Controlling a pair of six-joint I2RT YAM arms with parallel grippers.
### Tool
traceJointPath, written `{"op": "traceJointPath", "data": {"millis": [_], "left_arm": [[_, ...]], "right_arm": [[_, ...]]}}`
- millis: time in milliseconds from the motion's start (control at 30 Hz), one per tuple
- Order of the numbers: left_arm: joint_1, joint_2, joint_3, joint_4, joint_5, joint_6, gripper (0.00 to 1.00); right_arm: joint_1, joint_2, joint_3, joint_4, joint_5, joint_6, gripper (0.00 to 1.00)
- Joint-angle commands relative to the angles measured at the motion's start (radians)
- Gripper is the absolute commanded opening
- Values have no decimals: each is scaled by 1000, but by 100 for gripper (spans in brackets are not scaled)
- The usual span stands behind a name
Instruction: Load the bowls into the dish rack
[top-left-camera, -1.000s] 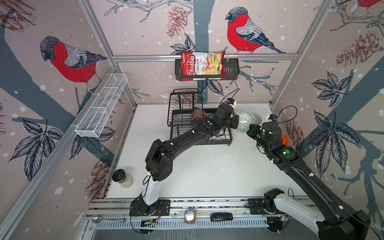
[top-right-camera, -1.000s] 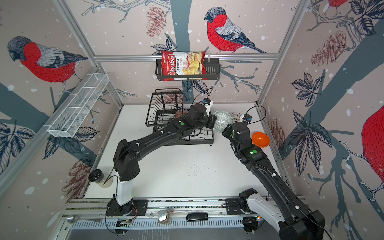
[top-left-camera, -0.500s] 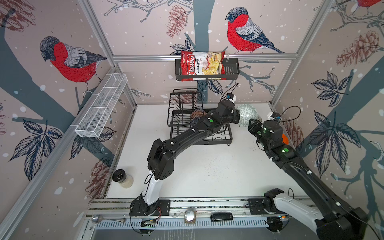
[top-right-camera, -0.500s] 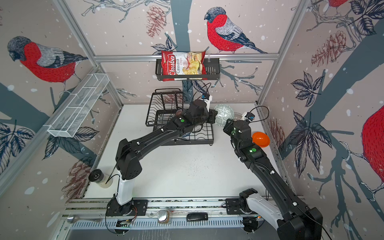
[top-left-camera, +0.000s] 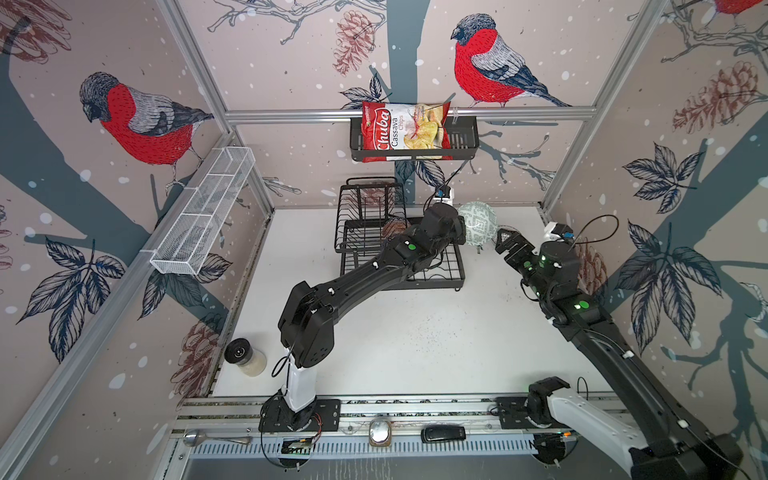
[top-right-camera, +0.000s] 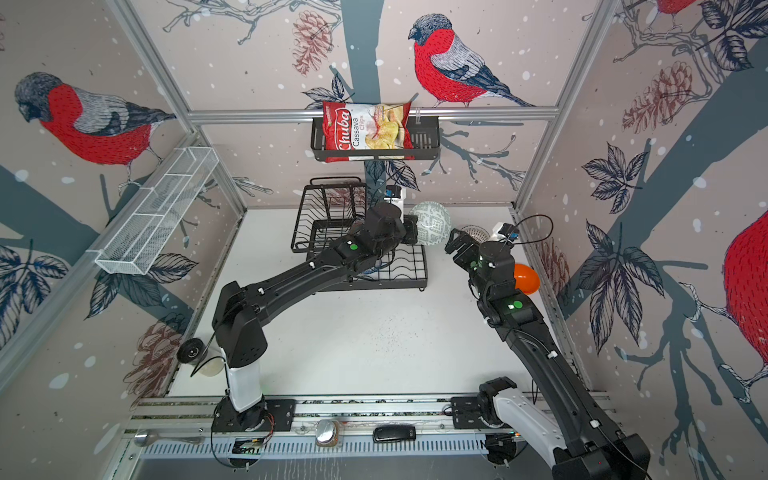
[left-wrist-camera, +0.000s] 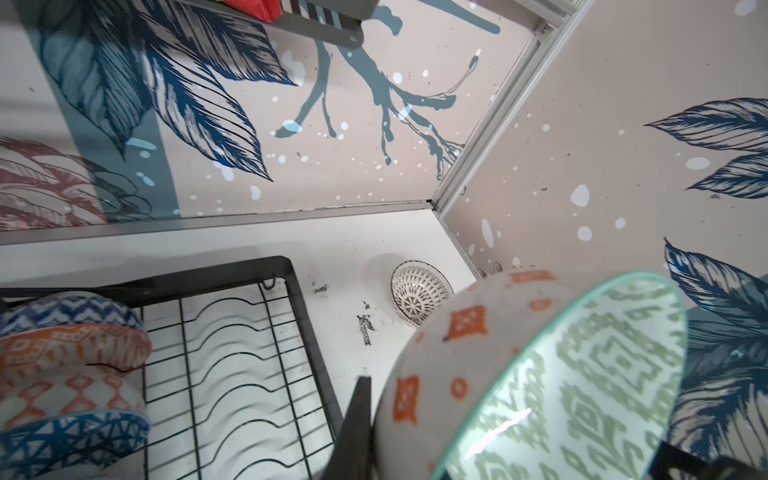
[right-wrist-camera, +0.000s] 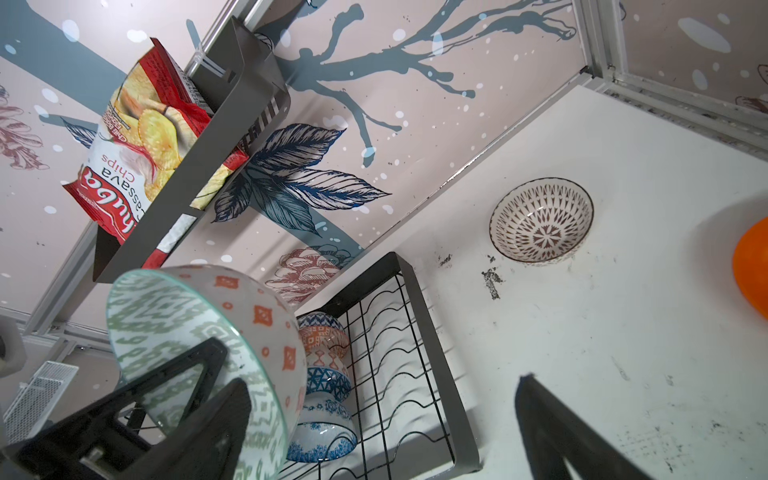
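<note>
White tabletop (top-left-camera: 415, 332), left gripper (top-left-camera: 462, 233) clasping green-patterned bowl (top-left-camera: 478, 224), orange bowl (right-wrist-camera: 752, 266) — cropped

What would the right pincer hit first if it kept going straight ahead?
Probably the green-patterned bowl held by the left pincer; its rim seems to lie between the right pincer's open fingers. Beyond it, the dish rack. Depth unclear.

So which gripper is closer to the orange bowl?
Right. The right gripper hovers near the orange bowl; the left gripper is farther, by the rack, holding a patterned bowl.

chips bag (top-left-camera: 401, 132) in black basket (top-left-camera: 465, 141) | white mesh shelf (top-left-camera: 203, 214) | black-lidded jar (top-left-camera: 245, 357)
</note>
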Motion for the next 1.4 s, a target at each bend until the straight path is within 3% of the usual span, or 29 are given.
{"op": "traceJointPath", "data": {"millis": [0, 233, 433, 633, 900, 1367], "left_arm": [[7, -45, -55, 224, -110, 51, 0], [8, -50, -88, 445, -233, 182, 0], [7, -40, -166, 722, -287, 308, 0], [2, -18, -245, 985, -304, 415, 0], [-8, 45, -202, 1098, -348, 576, 0], [-33, 45, -223, 1192, -374, 699, 0]], "right_arm": [[-27, -13, 15, 6, -53, 57, 100], [-64, -28, 82, 56, -144, 222, 100], [-62, -39, 85, 249, -222, 417, 100], [-14, 7, 147, 352, -251, 506, 100], [94, 106, 210, 513, -249, 584, 100], [149, 299, 232, 765, -292, 804, 95]]}}
